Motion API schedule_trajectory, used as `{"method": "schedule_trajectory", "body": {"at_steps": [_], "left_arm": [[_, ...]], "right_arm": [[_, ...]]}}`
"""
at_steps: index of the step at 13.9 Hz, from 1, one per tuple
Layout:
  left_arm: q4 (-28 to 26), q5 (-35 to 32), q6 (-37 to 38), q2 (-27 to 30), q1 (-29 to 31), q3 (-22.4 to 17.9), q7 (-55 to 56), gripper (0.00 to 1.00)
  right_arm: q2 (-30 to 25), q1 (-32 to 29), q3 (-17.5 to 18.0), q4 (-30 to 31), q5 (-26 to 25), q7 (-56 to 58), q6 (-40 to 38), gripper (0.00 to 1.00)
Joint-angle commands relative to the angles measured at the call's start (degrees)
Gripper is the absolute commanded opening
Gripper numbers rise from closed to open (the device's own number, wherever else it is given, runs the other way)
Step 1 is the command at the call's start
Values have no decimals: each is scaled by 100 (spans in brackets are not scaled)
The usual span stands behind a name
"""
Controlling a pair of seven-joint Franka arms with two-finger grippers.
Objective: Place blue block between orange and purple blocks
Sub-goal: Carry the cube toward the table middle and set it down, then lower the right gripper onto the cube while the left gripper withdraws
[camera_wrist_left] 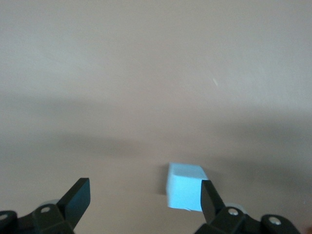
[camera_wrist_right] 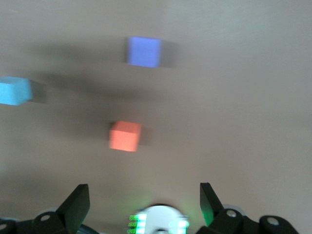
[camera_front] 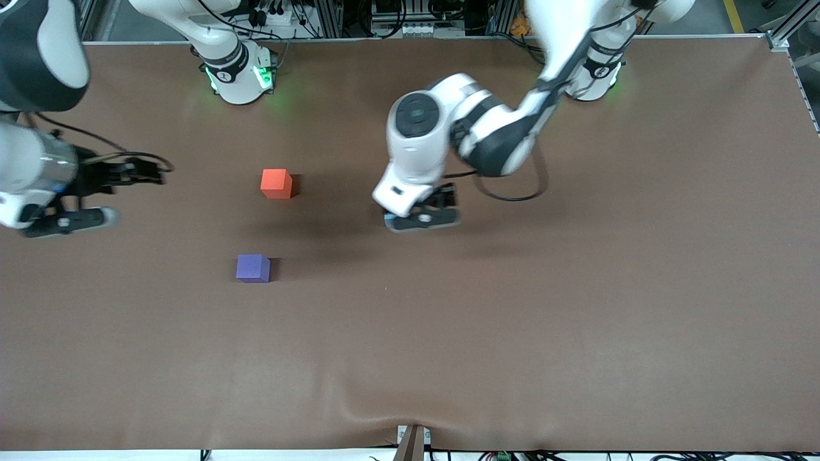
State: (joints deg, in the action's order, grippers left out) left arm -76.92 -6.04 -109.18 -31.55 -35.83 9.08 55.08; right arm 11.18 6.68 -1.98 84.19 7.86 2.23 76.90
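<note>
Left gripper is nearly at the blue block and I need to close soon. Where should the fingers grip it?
Come straight down on the blue block and pinch two opposite flat side faces. The open left gripper sits off-centre, still above the cube, so centre it first.

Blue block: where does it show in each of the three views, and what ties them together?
Front view: hidden under the left end effector.
Left wrist view: blue block low in the picture, partly behind one fingertip.
Right wrist view: at the picture's edge.
Shared landmark: the brown table.
</note>
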Motion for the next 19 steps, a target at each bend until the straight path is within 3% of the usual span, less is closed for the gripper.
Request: {"method": "schedule_trajectory", "body": {"at_steps": [1,4,7,9,14,19], "left_arm": [[-244,-55,483,517,663,94,-93,100],[-262,-55,1116,798,1445,103,-716,100],[-271,120,1503,1158,2280,120,-1410,100],[-314,227,1575,1369,2711,120,-1727,100],[-411,279,2242,1862,3511,112,-3026,100],[-1393,192,2384,2608,3505,-257,-4493,100]], "right_arm": [[-2,122,-4,552,1179,-539,192,100],[-11,831,49,844,1324,-1282,640,100],[103,2044,58,1203,1324,-2698,1903,100],[400,2546,58,1337,1324,-2842,2398,100],[1227,3356,49,1354,1262,-3210,3628,100],[1763,3559,31,1434,1034,-3368,4279,100]]}}
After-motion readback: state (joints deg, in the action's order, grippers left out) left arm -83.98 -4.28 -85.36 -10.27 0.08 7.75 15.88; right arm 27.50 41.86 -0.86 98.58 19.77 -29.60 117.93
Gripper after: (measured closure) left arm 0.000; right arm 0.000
